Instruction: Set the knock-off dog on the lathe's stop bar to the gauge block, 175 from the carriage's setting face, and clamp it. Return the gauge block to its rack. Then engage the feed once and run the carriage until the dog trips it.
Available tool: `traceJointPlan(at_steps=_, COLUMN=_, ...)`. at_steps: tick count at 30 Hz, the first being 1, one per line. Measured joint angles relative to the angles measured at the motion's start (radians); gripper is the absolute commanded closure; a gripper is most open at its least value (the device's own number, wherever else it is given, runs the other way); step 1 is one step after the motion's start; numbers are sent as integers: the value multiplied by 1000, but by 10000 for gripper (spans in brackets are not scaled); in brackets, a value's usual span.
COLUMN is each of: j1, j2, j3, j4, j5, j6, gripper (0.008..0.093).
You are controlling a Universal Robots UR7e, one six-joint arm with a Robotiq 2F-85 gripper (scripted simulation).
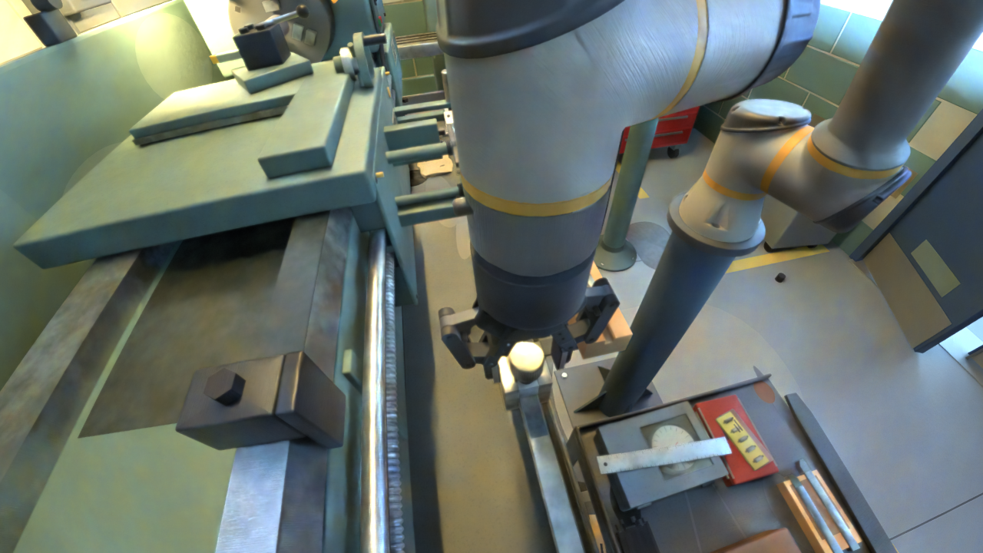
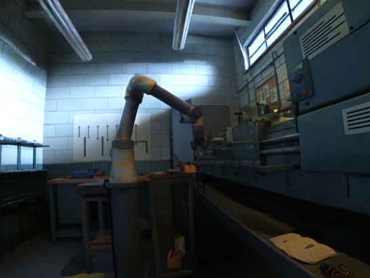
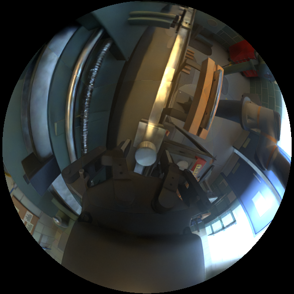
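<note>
The knock-off dog (image 1: 524, 385) (image 3: 148, 134) is a small steel block on the stop bar (image 1: 546, 461) (image 3: 167, 79), topped by a round pale clamp knob (image 1: 526, 358) (image 3: 145, 156). My gripper (image 1: 517, 351) (image 3: 145, 153) is right over the knob, with one finger on either side of it. It is open and holds nothing. The gauge block (image 3: 215, 96) lies in its wooden rack (image 3: 200, 98), just right of the bar. The carriage (image 1: 227, 144) sits further along the lathe bed.
The lathe bed (image 1: 206, 330) with its leadscrew (image 1: 385, 385) runs to the left of the bar. A dark clamp block with a hex bolt (image 1: 261, 399) sits on the bed. A bench tray to the right holds a protractor, a steel rule (image 1: 663, 454) and a red case (image 1: 735, 437).
</note>
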Motion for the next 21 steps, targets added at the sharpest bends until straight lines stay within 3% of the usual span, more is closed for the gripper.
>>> traceJointPlan(at_steps=2, j1=0, j2=0, j3=0, j4=0, j5=0, j6=0, gripper=394)
traceJointPlan(at_steps=21, j1=0, j2=0, j3=0, j4=0, j5=0, j6=0, gripper=774)
